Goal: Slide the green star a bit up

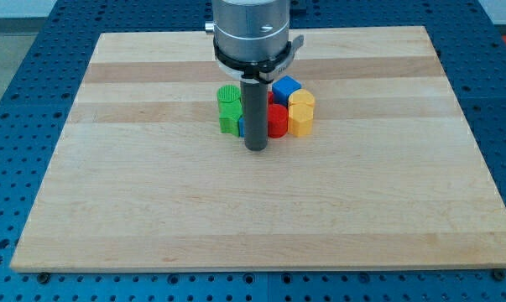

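Observation:
Two green blocks stand at the left of a tight cluster near the board's middle. The upper green block (228,96) has a ridged, rounded top. The lower green block (229,120) looks like the star, though its shape is not clear. My tip (255,148) rests on the board just below the cluster, to the lower right of the lower green block. The dark rod hides part of the cluster's middle. A sliver of a blue block (242,127) shows between the lower green block and the rod.
Right of the rod are a red block (277,122), a blue cube (286,87) and two yellow blocks (302,101) (300,122). The wooden board (152,210) lies on a blue perforated table (18,101).

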You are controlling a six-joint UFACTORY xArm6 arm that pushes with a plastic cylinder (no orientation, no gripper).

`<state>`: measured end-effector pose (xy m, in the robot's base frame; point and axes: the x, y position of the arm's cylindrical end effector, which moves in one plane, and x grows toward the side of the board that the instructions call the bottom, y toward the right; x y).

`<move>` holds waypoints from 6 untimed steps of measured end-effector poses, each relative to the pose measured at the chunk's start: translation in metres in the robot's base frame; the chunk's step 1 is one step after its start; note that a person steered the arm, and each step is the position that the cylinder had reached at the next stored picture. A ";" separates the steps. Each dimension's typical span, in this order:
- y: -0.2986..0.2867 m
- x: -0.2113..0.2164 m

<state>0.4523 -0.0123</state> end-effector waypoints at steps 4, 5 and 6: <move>-0.047 0.001; -0.047 -0.006; -0.047 -0.018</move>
